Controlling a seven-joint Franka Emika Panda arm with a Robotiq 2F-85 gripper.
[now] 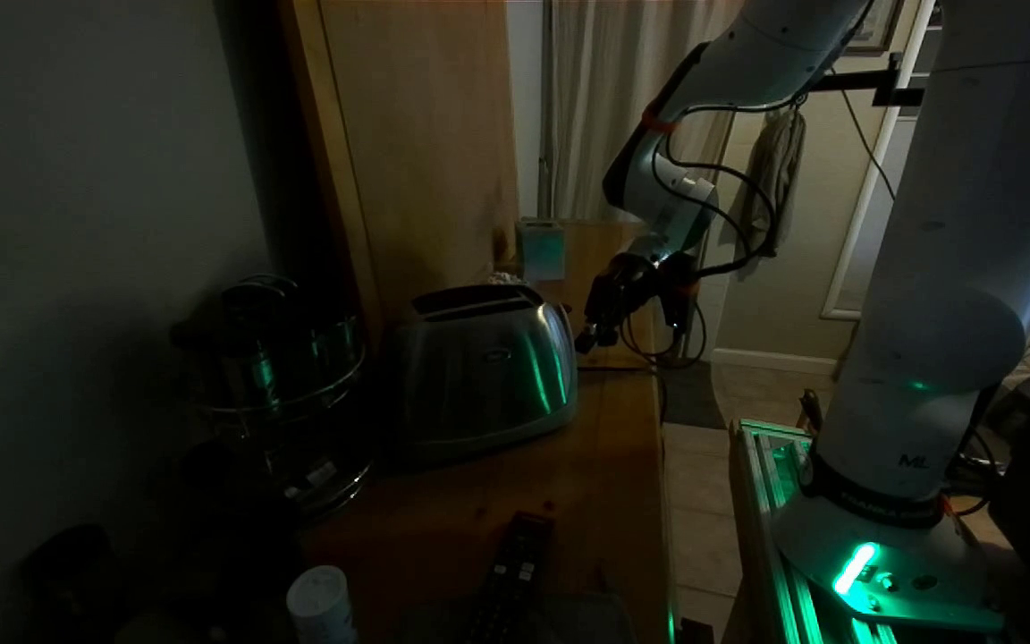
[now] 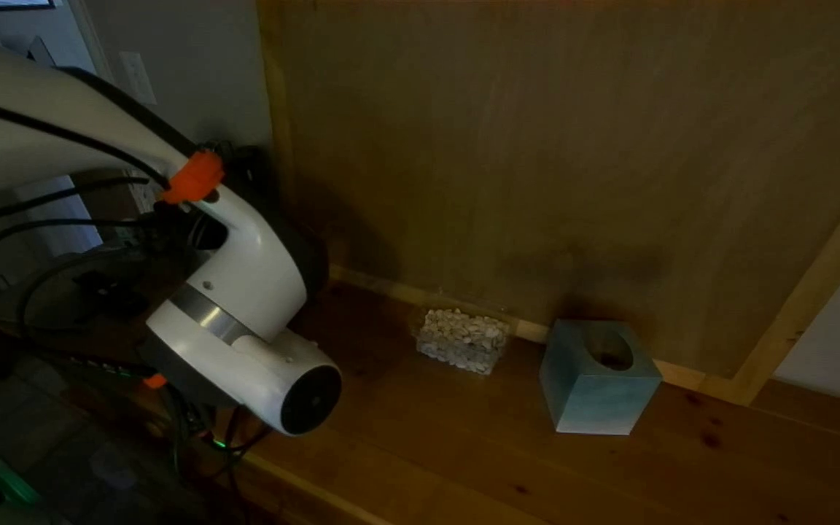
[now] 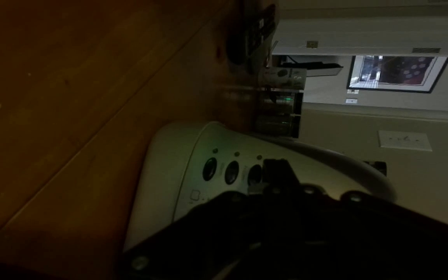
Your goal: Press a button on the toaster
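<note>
Dimly, we make out a pale robot arm (image 1: 926,268) arched over a wooden counter (image 1: 609,447), where a shiny steel toaster (image 1: 488,367) stands upright, slots facing up. Just beside its end panel (image 3: 305,167), our gripper (image 3: 270,175) has its fingers (image 3: 279,171) held together, with nothing visible between them. Three dark oval buttons (image 3: 231,172) dot that panel; in the wrist view the fingertips overlap the one farthest from the counter, and we cannot tell whether they touch. To press well, we would centre the paired tips on a single oval and push straight in, gently, lest the toaster slide
</note>
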